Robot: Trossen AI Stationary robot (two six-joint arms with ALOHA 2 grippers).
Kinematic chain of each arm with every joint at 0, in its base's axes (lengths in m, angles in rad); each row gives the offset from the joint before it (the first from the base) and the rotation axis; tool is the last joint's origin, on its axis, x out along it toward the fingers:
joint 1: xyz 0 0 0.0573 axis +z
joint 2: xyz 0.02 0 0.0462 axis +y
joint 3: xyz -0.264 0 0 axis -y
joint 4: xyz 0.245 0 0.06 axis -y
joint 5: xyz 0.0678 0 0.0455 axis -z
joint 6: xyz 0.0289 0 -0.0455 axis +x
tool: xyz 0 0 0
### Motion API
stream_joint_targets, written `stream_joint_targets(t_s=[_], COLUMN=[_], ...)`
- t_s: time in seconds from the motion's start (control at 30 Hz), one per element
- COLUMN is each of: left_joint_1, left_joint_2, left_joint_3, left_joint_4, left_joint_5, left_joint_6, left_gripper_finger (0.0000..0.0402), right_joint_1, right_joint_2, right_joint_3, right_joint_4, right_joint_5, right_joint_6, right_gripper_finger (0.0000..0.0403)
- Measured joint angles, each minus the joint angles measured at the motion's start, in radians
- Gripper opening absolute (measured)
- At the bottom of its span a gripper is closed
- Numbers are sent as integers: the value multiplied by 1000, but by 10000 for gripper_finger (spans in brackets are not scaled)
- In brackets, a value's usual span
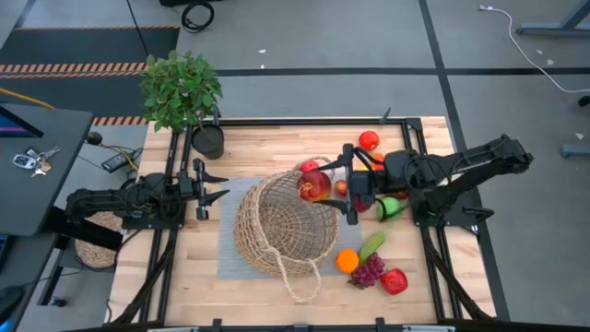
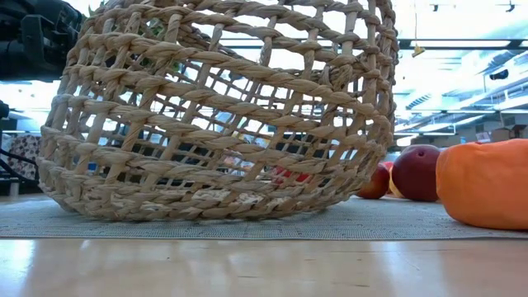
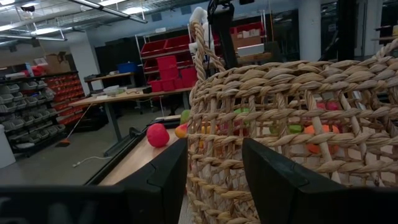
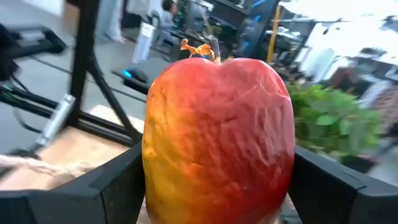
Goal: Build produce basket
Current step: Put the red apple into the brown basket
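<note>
Tabletop basket (image 1: pixel 277 231) stands upright; right tool (image 1: pixel 324 187) grips apple (image 1: pixel 314 186).

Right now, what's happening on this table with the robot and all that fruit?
The right gripper holds a red apple over the rim of the wicker basket, which stands upright on a grey mat. The left gripper waits open beside the basket. An orange, grapes and a cucumber lie outside on the table.
</note>
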Motion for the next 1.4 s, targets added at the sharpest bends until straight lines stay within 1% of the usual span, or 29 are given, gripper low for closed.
stream_joint_targets(t_s=[0.13,0.3,0.5,0.67,0.9,1.07,1.27,1.4], left_joint_1=[0,0,0,0,0,0,0,0], left_joint_2=[0,0,0,0,0,0,0,0], left_joint_3=[0,0,0,0,0,0,0,0], left_joint_4=[0,-3,-5,-5,-5,-4,-4,-4], left_joint_5=[0,0,0,0,0,0,0,0], left_joint_6=[0,0,0,0,0,0,0,0], left_gripper_finger=[160,160,160,160,160,160,160,160], right_joint_1=[-27,-21,-12,13,53,60,60,64], right_joint_2=[26,37,36,31,30,30,34,36], right_joint_3=[0,-1,-1,-1,-1,-1,-1,-1], right_joint_4=[-23,-45,-62,-93,-90,-90,-107,-171], right_joint_5=[-119,-163,-168,-132,-130,-130,-135,-138], right_joint_6=[51,61,126,148,108,108,169,200], right_gripper_finger=[332,332,332,332,332,332,332,332])
